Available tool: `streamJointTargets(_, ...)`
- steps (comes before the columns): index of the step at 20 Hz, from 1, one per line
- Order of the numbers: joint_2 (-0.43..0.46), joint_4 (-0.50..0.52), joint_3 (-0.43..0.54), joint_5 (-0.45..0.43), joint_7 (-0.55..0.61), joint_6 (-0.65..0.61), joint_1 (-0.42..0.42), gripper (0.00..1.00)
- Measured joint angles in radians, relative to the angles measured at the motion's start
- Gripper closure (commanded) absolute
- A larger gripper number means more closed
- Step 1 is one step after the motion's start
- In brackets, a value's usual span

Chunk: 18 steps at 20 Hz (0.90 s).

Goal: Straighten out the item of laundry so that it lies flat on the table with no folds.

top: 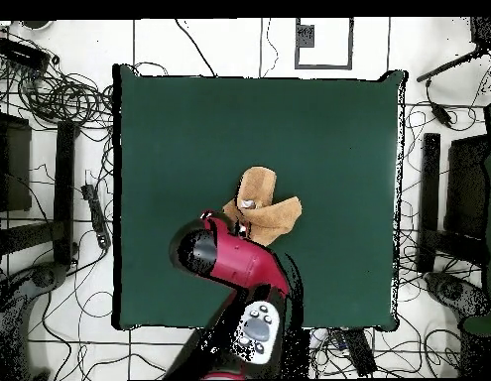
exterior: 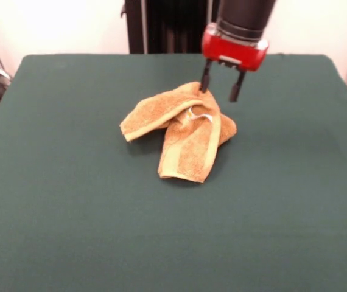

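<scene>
Green counter (exterior: 52, 201) fills most of the front view. Arm comes down over the middle, gripper (exterior: 221, 90) with fingers (exterior: 205, 80) apart, nothing held, one tip touching or just above the towel's far edge. Towel (exterior: 179, 131) sits bunched near counter centre, folded into two lobes, white tag (exterior: 199, 115) showing on top. Step looks like lining up a grab on that far fold. Next move: drop, pinch one layer only, pull outward to open the fold.
</scene>
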<state>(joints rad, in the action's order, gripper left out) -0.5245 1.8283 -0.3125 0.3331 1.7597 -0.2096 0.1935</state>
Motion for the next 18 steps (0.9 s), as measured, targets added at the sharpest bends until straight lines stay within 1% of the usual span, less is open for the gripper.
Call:
streamJointTargets(4, -0.001, 0.014, 0.000, 0.024, 0.019, 0.000, 0.042, 0.00)
streamJointTargets(8, -0.002, 0.023, 0.000, 0.032, 0.037, 0.000, 0.052, 0.00)
streamJointTargets(11, -0.001, 0.033, 0.003, 0.032, 0.037, 0.001, 0.035, 0.00)
streamJointTargets(17, 0.002, 0.052, 0.029, 0.032, 0.037, 0.026, -0.040, 0.00)
streamJointTargets(18, 0.005, 0.058, 0.039, 0.032, 0.037, 0.042, -0.070, 0.00)
